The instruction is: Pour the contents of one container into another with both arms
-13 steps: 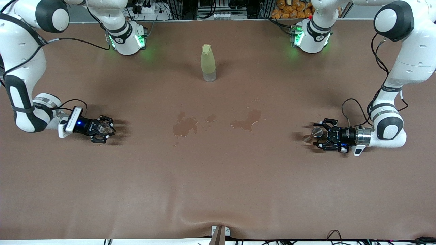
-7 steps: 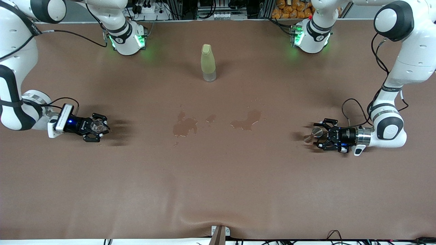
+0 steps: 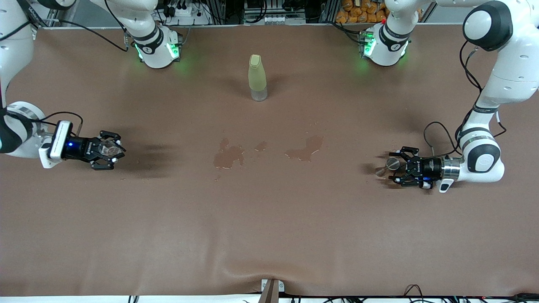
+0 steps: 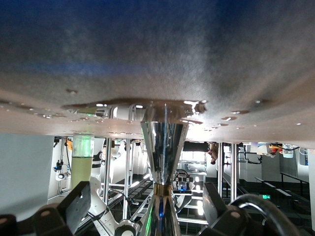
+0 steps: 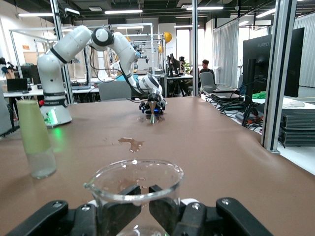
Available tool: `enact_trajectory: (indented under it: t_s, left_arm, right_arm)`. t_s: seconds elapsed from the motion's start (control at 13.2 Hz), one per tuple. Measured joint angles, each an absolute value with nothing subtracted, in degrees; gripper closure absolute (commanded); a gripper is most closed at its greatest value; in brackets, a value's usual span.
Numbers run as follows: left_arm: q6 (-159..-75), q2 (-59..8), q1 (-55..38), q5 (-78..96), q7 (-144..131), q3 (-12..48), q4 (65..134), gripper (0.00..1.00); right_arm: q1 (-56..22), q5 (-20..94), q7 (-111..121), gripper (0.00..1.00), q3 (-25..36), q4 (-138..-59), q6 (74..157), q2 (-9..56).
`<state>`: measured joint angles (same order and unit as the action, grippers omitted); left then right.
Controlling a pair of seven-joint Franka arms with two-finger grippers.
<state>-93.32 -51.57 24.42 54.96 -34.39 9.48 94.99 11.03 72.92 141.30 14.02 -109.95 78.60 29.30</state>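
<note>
Only clear glass cup [image 5: 134, 189], conical metal cup [image 4: 164, 150]

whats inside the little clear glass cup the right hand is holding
The tiny clear glass cup in the right hand looks empty through its walls in the right wrist view. Its base is covered by the hand's black fingers, so any last drops cannot be seen.

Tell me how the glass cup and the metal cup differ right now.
The glass cup is clear and wide-mouthed; the metal cup is grey and narrows to a slim waist. The right gripper is shut on the glass cup; the left gripper sits open around the metal cup. Both are tiny, at opposite ends of the table.
</note>
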Motion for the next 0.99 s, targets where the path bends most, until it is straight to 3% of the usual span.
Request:
enact_trajectory:
  t_s: [0.99]
  left_arm:
    - [-91.96, -50.60, 24.70, 54.81, -36.22, 9.56, 94.88, 0.00]
  right_arm:
    - [10.24, 72.88, 137.83, 1.00, 14.00, -109.95, 78.28, 27.96]
